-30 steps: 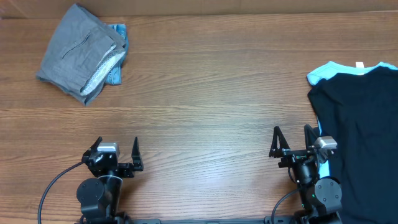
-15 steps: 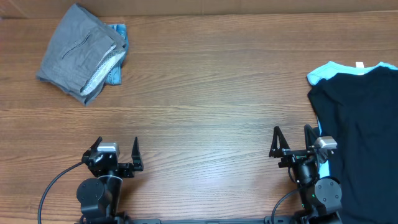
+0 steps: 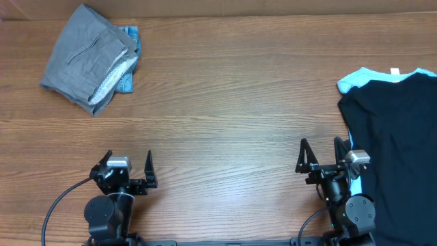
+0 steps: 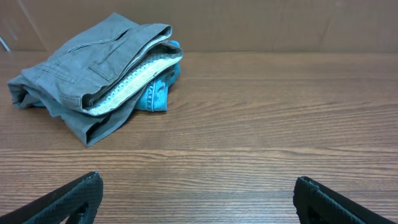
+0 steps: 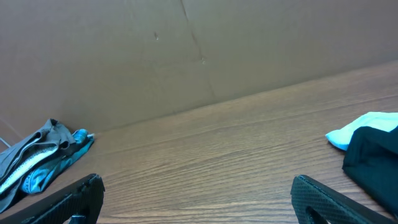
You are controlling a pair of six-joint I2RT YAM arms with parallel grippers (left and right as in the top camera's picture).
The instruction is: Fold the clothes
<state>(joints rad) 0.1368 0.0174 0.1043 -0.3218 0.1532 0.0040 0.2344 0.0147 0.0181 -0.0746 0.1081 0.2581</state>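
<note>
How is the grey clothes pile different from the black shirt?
The grey pile is bunched and folded over; the black shirt lies spread flat. The grey pile sits at the far left, the black shirt at the right edge, partly out of view. Both rest on the wooden table.

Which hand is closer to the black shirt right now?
Right. The right hand sits beside the edge of the black shirt; the left hand is far across the table, below the grey pile.

Left, folded pile (image 3: 90,58) — right, black shirt (image 3: 399,150)
</note>
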